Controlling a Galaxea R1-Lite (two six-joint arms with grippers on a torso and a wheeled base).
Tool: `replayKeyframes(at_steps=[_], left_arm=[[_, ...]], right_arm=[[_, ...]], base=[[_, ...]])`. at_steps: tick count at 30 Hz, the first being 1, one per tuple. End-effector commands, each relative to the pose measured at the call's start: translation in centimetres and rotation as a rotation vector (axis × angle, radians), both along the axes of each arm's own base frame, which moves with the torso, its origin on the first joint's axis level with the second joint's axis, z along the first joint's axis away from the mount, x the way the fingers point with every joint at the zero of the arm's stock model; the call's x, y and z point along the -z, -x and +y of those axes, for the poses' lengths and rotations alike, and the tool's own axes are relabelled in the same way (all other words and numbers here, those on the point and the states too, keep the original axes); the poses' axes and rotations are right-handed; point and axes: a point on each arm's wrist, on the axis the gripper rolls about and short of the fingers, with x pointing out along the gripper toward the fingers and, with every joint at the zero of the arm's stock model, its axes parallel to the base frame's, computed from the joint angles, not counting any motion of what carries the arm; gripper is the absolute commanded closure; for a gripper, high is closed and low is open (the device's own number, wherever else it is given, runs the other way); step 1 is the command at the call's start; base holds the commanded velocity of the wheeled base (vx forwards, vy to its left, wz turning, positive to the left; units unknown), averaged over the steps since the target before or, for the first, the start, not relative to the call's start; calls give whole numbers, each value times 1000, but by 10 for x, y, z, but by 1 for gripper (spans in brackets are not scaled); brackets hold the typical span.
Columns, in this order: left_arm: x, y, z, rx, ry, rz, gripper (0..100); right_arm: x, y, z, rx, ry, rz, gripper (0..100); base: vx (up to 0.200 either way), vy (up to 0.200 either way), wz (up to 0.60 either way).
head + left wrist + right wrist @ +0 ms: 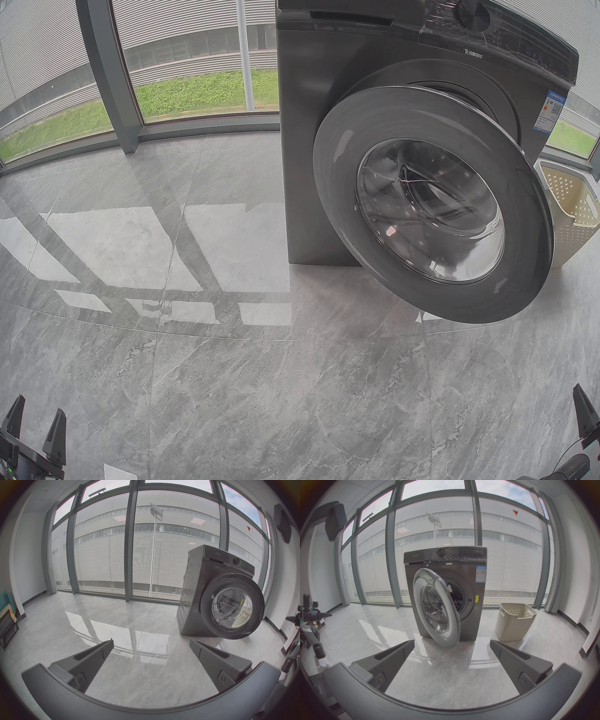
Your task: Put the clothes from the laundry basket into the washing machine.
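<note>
Standing just right of the washing machine (pixel 325 144), the laundry basket (pixel 572 212) rests on the floor (pixel 219 375).
Its door (pixel 431 206) hangs open; left gripper (pixel 150 644) and right gripper (pixel 451 644) each hold 2 fingers spread wide, empty, well apart from the machine.

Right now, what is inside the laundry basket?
Only bare perforated inner walls of the laundry basket show, and nothing reaches its rim. Its front wall hides the bottom.

The washing machine (pixel 312 156) was dark grey, its door (pixel 431 206) the same grey around clear glass, laundry basket (pixel 572 209) was cream with a dotted hole pattern, floor (pixel 250 387) was grey with pale marble veins.
</note>
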Motion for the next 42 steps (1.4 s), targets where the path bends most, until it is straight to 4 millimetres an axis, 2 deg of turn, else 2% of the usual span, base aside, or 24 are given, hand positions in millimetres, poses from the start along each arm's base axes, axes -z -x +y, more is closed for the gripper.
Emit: replayKeyframes(at_steps=[1, 4, 5, 6, 7, 8, 10, 13, 14, 16, 21, 24, 25, 28, 31, 34, 37, 39, 42], left_arm=[[14, 6, 0, 10, -48, -20, 0], [15, 6, 0, 10, -48, -19, 0], [15, 6, 0, 10, -48, -19, 0], [15, 6, 0, 11, -49, -19, 0], [15, 6, 0, 16, -52, -19, 0], [18, 6, -1, 35, -83, 12, 0], [19, 6, -1, 57, -97, 29, 0], [19, 6, -2, 78, -88, 21, 0], [19, 6, -2, 78, -88, 19, 0], [19, 6, -2, 78, -86, 19, 0], [19, 6, -1, 80, -88, 21, 0], [19, 6, -1, 80, -86, 19, 0], [19, 6, -2, 78, -86, 19, 0], [19, 6, -2, 81, -86, 19, 0], [19, 6, -2, 81, -86, 19, 0], [19, 6, -2, 83, -85, 19, 0], [19, 6, -2, 81, -88, 21, 0], [19, 6, -2, 83, -89, 19, 0], [19, 6, -2, 84, -91, 19, 0]], right_arm=[[-22, -58, 4, -130, 2, 302, 0], [-36, -93, 6, -128, -10, 295, 0], [-36, -93, 6, -128, -10, 295, 0], [-41, -115, 7, -115, -15, 294, 0], [-41, -116, 7, -115, -15, 294, 0], [-44, -134, 7, -90, -14, 307, 0], [-42, -154, 6, -39, -12, 344, 0], [-40, -164, 6, -14, -9, 353, 0], [-42, -175, 6, 0, -13, 343, 0], [-42, -184, 7, 6, -15, 348, 0], [-60, -214, 5, 112, -34, 303, 0], [-67, -221, 3, 132, -51, 275, 0], [-75, -226, -2, 154, -56, 246, 0], [-82, -228, -15, 211, -63, 218, 0], [-80, -225, -27, 258, -64, 223, 0], [-70, -219, -28, 238, -66, 258, 0], [-58, -211, -23, 183, -67, 298, 0], [-45, -201, -11, 72, -75, 342, 0], [-41, -198, 11, -78, -75, 362, 0]], base=[[0, 0, 0], [0, 0, 0], [0, 0, 0], [0, 0, 0], [0, 0, 0], [0, 0, 0], [0, 0, 0], [0, 0, 0], [0, 0, 0], [0, 0, 0], [0, -160, 0], [0, -200, 0], [0, -200, 0], [0, -200, 0], [0, -200, 0], [0, -200, 0], [0, -67, 0], [0, 0, 0], [0, 0, 0]])
